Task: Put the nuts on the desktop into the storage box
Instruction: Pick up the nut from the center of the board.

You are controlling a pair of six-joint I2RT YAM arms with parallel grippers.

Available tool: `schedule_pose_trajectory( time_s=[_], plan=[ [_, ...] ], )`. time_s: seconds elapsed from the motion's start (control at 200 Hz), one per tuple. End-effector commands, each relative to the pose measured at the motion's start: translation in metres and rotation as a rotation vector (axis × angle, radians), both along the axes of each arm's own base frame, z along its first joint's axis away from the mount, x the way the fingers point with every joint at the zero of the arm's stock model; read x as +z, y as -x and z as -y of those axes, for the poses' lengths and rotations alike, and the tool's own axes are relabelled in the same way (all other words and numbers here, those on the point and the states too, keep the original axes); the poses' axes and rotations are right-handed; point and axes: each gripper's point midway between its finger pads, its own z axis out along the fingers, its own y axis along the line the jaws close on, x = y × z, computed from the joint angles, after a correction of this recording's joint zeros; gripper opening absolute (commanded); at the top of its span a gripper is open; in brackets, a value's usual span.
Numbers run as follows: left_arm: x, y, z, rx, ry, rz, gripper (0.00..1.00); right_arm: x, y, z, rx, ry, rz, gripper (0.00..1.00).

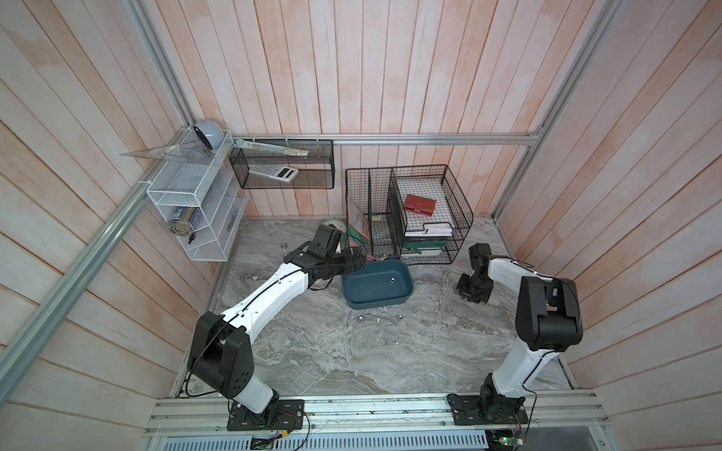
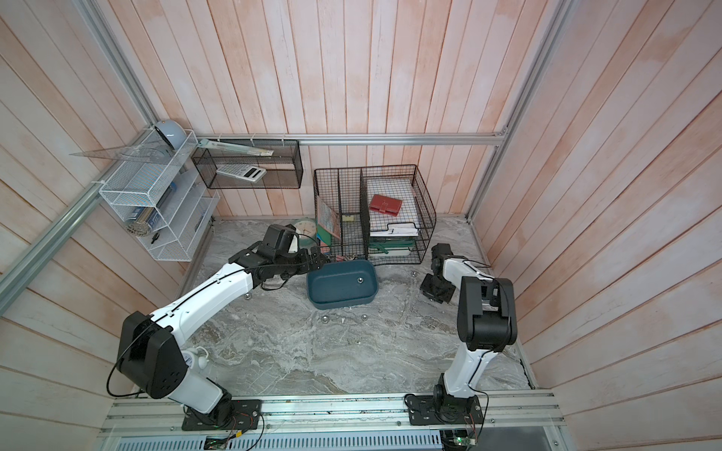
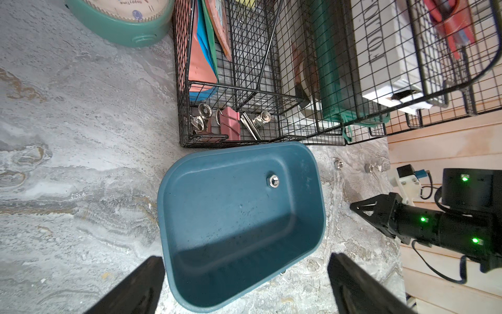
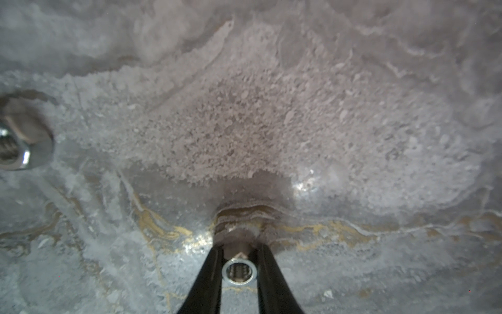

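One nut (image 2: 360,279) lies inside the storage box (image 2: 332,289) on the desktop (image 2: 312,351).

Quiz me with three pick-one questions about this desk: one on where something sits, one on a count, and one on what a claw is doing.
1. Where does the blue box sit?
A) right in front of the black wire rack
B) on top of the rack
C) inside the rack

2. How many nuts lie inside the box?
A) none
B) one
C) five

3. What state is the right claw in?
A) wide open above the box
B) shut on a loose nut down at the desktop
C) shut on nothing

Answers:
1. A, because the box's rim lies along the rack's foot.
2. B, because a single nut rests on the box's floor.
3. B, because its wrist view shows both fingers closed around the nut.
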Motion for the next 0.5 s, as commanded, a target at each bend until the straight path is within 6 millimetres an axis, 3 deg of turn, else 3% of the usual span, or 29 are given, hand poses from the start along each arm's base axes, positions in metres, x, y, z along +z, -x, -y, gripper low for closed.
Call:
schedule_pose_trajectory(
  time_s=[0.0, 0.265, 0.495],
  plan=[
    [0.010, 0.002, -0.002, 0.004, -0.007, 0.027, 1.00, -0.006, 0.008, -0.005, 0.010, -0.028, -0.020, 0.15],
    [0.010, 0.003, -0.006, 0.023, -0.008, 0.031, 1.00, 0.014, 0.010, -0.009, 0.029, -0.036, 0.021, 0.15],
    [0.012, 0.003, -0.015, 0.064, -0.024, 0.047, 1.00, 0.042, 0.007, -0.026, 0.090, -0.024, 0.068, 0.15]
  ],
)
